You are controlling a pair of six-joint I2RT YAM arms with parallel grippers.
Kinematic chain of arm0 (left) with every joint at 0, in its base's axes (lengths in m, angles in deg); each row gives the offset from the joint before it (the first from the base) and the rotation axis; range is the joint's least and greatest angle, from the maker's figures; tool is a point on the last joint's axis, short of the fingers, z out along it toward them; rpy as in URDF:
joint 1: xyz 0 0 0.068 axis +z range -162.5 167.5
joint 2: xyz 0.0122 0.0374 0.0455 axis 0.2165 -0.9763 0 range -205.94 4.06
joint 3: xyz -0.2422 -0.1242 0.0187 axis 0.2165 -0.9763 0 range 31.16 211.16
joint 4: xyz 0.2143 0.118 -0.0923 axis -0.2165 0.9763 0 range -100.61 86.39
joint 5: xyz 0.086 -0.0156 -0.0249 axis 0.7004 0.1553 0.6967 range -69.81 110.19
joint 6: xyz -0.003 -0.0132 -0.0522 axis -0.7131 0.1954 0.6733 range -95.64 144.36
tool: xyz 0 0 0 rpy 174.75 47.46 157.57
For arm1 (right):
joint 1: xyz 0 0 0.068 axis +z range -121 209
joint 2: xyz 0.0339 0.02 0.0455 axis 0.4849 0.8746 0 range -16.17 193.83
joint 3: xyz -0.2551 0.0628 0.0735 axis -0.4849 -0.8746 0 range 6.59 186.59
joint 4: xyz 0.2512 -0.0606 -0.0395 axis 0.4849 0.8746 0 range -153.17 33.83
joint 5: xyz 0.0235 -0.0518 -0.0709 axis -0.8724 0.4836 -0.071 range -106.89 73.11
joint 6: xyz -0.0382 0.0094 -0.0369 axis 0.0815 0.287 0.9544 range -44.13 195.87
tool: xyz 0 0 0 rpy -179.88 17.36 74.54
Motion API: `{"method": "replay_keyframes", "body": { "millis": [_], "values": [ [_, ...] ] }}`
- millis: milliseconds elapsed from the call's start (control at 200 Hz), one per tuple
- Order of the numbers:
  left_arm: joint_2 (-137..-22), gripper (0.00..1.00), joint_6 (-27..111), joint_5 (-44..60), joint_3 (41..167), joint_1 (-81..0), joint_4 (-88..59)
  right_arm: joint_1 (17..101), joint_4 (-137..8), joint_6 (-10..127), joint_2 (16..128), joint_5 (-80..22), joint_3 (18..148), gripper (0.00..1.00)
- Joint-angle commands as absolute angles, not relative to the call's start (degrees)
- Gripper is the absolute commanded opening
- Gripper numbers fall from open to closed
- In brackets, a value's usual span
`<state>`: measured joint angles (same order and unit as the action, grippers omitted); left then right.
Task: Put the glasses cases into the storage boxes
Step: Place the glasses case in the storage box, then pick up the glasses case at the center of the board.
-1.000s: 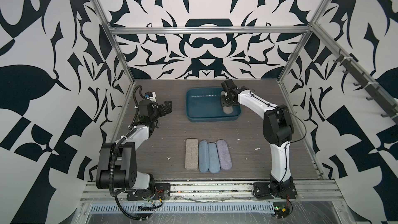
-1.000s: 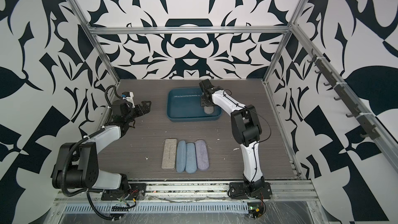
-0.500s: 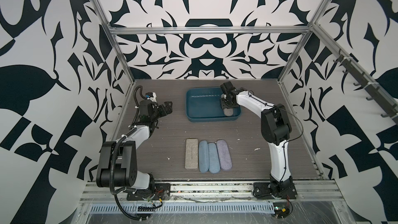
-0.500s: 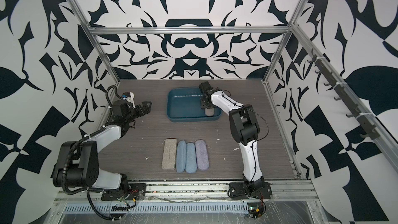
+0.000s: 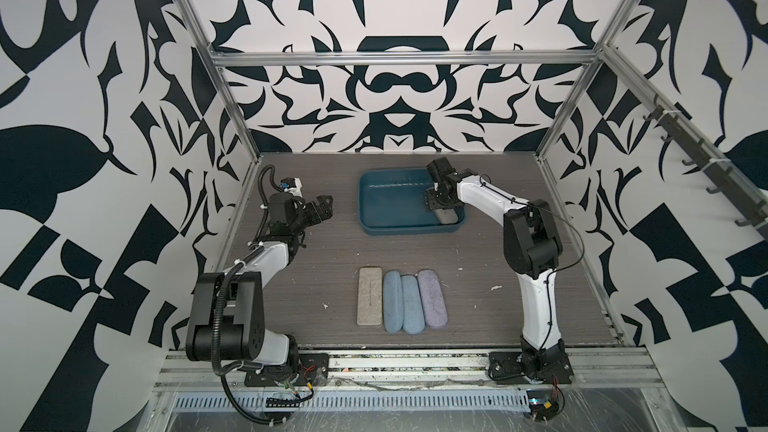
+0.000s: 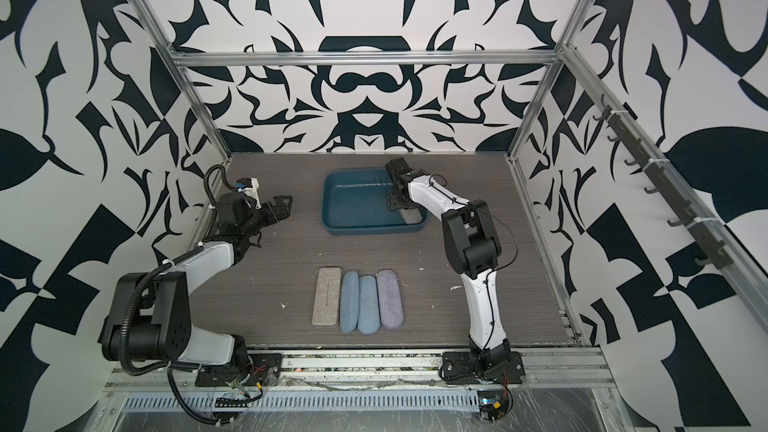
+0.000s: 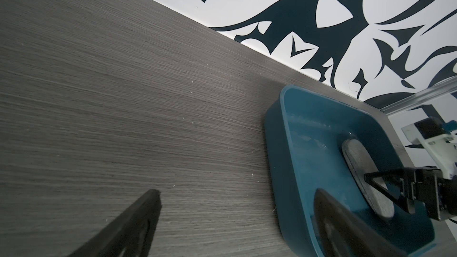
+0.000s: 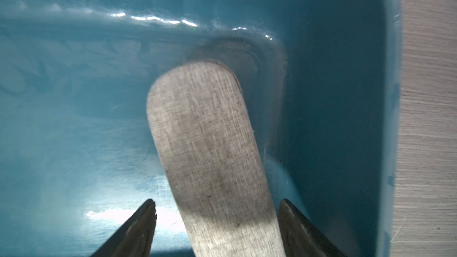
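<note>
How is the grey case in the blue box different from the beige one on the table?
The grey-brown case has rounded ends; the beige case has squarer corners. The grey-brown case lies inside the teal box; the beige case lies on the table. Both are long, flat cases.

— Where do your top views look from?
— High above my bases, both down on the whole table [image 5: 332,255].
— Your wrists?
— Right: close over the tray [image 8: 346,95]. Left: low, sideways, same tray [image 7: 274,149].
</note>
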<state>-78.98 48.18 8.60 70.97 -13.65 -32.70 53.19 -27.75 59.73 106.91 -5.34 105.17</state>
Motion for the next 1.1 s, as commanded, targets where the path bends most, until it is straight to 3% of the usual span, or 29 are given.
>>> {"method": "replay_keyframes", "body": {
  "millis": [0, 305, 480, 800, 1095],
  "values": [
    [-79.46, 0.99, 47.86, 8.47, 70.19, -13.76, -33.73, 52.97, -29.06, 60.0, 100.2, -5.28, 104.48, 0.81],
    [-79.38, 0.99, 47.88, 8.67, 70.1, -13.74, -33.68, 53.03, -31.41, 61.11, 86.5, -8.74, 100.9, 0.82],
    [-78.76, 0.99, 48.54, 8.55, 69.89, -13.79, -34.41, 55.02, -33.4, 61.27, 75.76, -12.71, 92.05, 0.82],
    [-75.24, 0.99, 50.67, 8.49, 69.04, -13.84, -34.96, 67.97, -29.2, 57.26, 56.74, -8.61, 70.82, 0.82],
    [-69.41, 0.99, 51.52, 10.81, 69.12, -15.51, -31.79, 78.66, -22.44, 46.94, 50.16, -9.53, 58.49, 0.82]
  ]
}}
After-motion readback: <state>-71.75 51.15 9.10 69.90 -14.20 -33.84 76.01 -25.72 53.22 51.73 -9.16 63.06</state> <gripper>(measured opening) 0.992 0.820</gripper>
